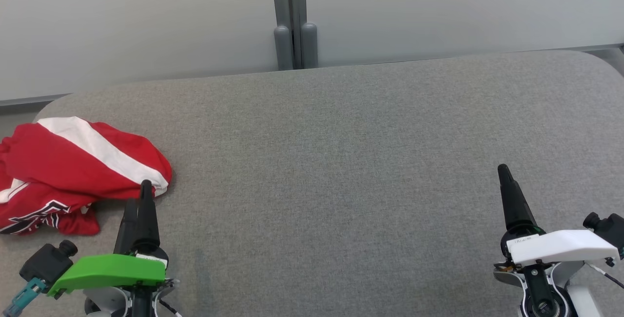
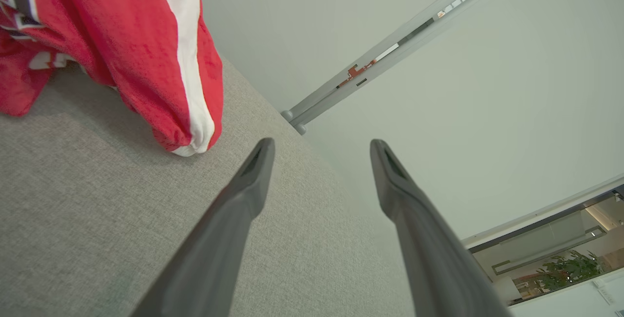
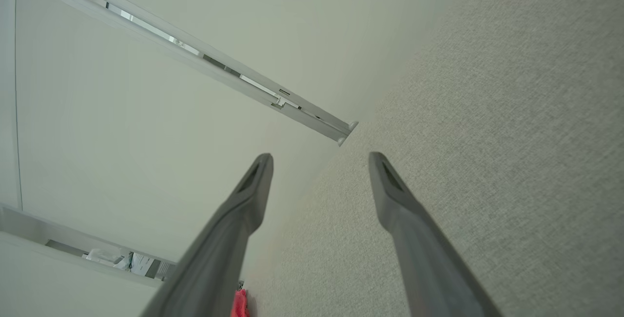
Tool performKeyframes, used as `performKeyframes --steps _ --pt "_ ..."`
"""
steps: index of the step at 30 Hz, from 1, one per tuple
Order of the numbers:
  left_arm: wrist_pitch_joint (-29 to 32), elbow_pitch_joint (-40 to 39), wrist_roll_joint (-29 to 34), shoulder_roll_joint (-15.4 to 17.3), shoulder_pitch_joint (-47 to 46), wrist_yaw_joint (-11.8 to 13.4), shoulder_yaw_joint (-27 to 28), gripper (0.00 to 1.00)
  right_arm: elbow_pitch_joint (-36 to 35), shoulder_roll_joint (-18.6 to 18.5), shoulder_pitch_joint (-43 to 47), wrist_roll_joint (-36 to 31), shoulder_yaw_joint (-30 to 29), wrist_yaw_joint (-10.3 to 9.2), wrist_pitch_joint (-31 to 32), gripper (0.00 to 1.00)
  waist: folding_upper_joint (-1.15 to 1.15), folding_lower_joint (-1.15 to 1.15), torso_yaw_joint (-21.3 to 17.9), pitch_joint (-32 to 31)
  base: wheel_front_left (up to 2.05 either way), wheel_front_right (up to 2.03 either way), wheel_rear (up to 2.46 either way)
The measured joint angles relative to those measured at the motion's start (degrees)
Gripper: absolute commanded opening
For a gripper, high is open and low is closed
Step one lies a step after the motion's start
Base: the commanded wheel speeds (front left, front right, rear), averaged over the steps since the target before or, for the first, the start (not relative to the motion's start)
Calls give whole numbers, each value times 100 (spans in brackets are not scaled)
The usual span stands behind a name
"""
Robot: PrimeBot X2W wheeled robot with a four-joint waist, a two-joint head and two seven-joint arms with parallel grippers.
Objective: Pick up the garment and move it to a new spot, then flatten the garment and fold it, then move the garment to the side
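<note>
Red-and-white jersey [image 1: 73, 170] sits bunched at the head view's left edge on the grey upholstered surface [image 1: 341, 161], left gripper [image 2: 319, 146] and right gripper [image 3: 319, 158] both spread and empty; risk: a single-layer pinch drags it off the near edge.

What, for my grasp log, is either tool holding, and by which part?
Nothing is held. The left tool is open beside the red garment; the right tool is open over the grey cushion.
</note>
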Motion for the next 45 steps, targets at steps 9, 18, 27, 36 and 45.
performKeyframes --steps 9,18,27,36,45 --pt "-171 -30 979 3 2 94 -121 100 -126 -13 42 -849 131 0 -155 100 0 0 2 -11 0 0 0" --pt "-328 -55 1948 29 3 211 -265 100 -179 -23 91 -1697 234 0 -311 100 0 0 13 -21 0 0 0" --pt "-461 -51 2643 41 2 281 -390 100 -200 -24 118 -2458 308 1 -454 100 0 0 34 -30 0 0 0" --pt "-605 9 3167 65 0 352 -449 100 -241 -24 127 -3093 359 2 -598 100 0 0 43 -30 0 0 0" --pt "-732 83 3697 81 -4 432 -543 100 -212 -24 179 -3682 357 2 -719 100 0 0 54 -53 0 0 0"
